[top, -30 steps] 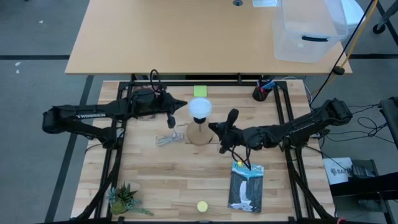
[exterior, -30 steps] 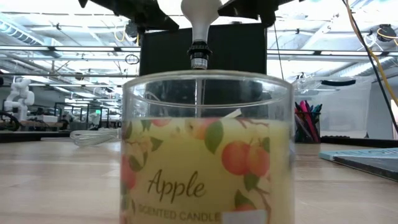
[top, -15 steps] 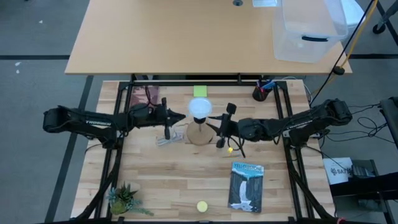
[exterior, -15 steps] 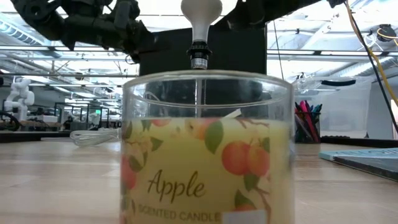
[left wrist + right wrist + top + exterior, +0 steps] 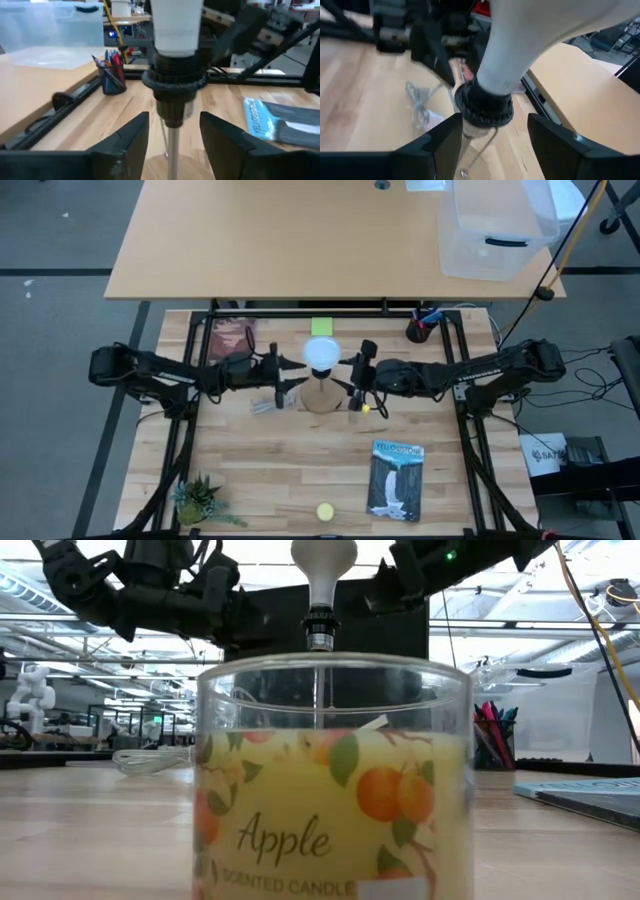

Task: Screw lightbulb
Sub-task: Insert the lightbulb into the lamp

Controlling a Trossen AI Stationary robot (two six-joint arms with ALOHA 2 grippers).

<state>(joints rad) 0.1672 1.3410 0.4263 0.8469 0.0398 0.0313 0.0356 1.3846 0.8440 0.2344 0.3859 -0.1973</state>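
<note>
The lightbulb [image 5: 321,354], a white dome on a pale neck, stands upright with its screw end in the black socket [image 5: 175,80] held up by a thin stem on the flat round wooden base [image 5: 320,396]. My left gripper [image 5: 288,372] is open just left of the base. Its fingers [image 5: 125,145] stand either side of the thin stem below the socket, apart from it. My right gripper [image 5: 356,376] is open just right of the base. Its fingers [image 5: 442,142] stand either side of the socket [image 5: 484,105] without touching. In the low view the bulb [image 5: 323,560] rises behind a candle jar.
An Apple candle jar [image 5: 335,780] stands close to the low camera at the near edge. A book [image 5: 397,480] lies near right and a small plant [image 5: 200,500] near left. A pen cup [image 5: 420,328], a green note [image 5: 322,327] and a clear bundle [image 5: 265,405] are on the table too.
Both grippers have opened. My left gripper has drawn back slightly from the bulb's dome and dropped toward the stem. My right gripper has moved toward the table's far edge, uncovering the book, and now faces the socket. The bulb and its base have stayed in place.
</note>
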